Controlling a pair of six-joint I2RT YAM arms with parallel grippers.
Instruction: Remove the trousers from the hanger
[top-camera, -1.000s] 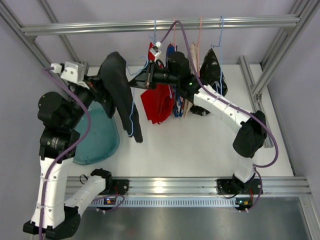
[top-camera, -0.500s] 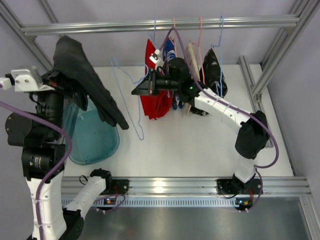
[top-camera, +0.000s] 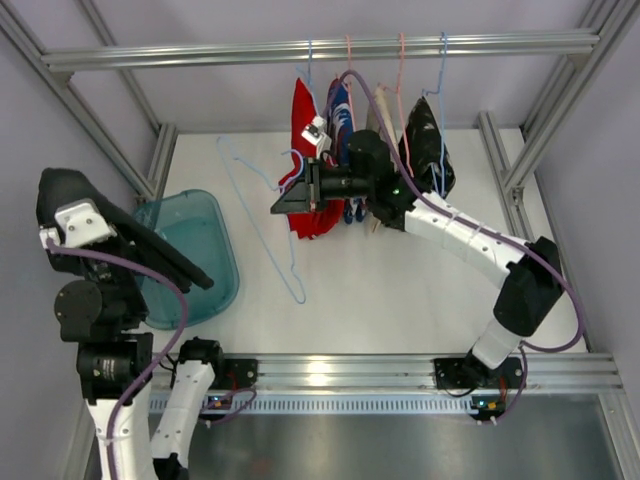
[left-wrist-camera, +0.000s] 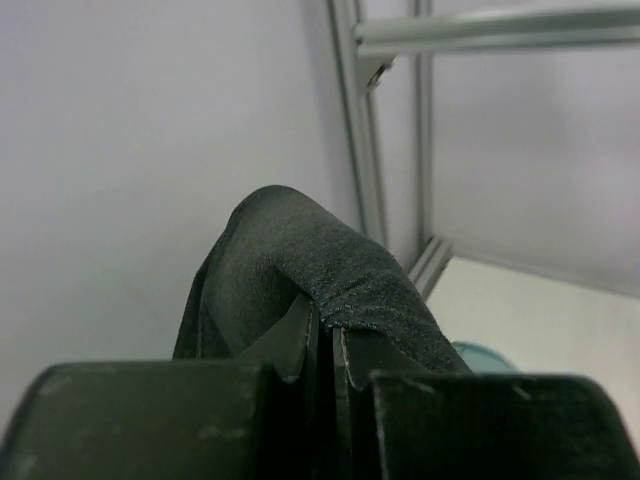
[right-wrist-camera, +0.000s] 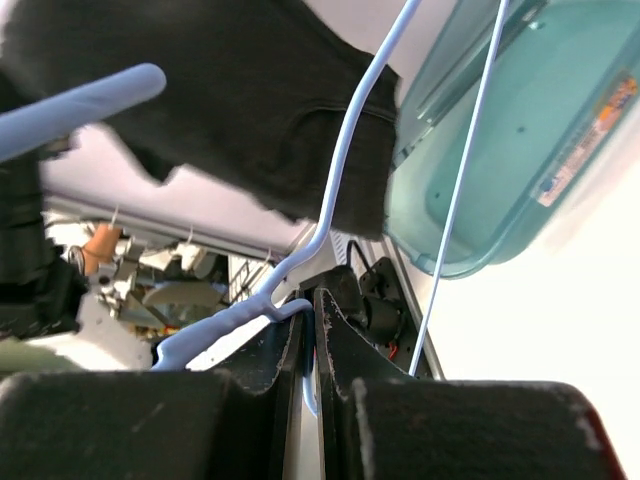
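My left gripper (top-camera: 60, 196) is shut on the black trousers (top-camera: 150, 255) and holds them up at the far left, over the near-left rim of the bin. In the left wrist view the cloth (left-wrist-camera: 300, 240) folds over my closed fingertips (left-wrist-camera: 300, 330). My right gripper (top-camera: 290, 196) is shut on the neck of a bare light-blue wire hanger (top-camera: 262, 215), clamped between its fingers in the right wrist view (right-wrist-camera: 350, 150). The red trousers (top-camera: 304, 215) hang from the rail just behind the right gripper. Another black garment (top-camera: 425, 140) hangs further right.
A teal bin (top-camera: 205, 225) sits on the white table at the left, also in the right wrist view (right-wrist-camera: 520, 130). A metal rail (top-camera: 200, 52) spans the back with several hangers and garments. Frame posts stand on both sides.
My left arm has pulled the black trousers off the blue hanger, swinging left and toward the near edge. The hanger now hangs bare in my right gripper, tipped down over the table.
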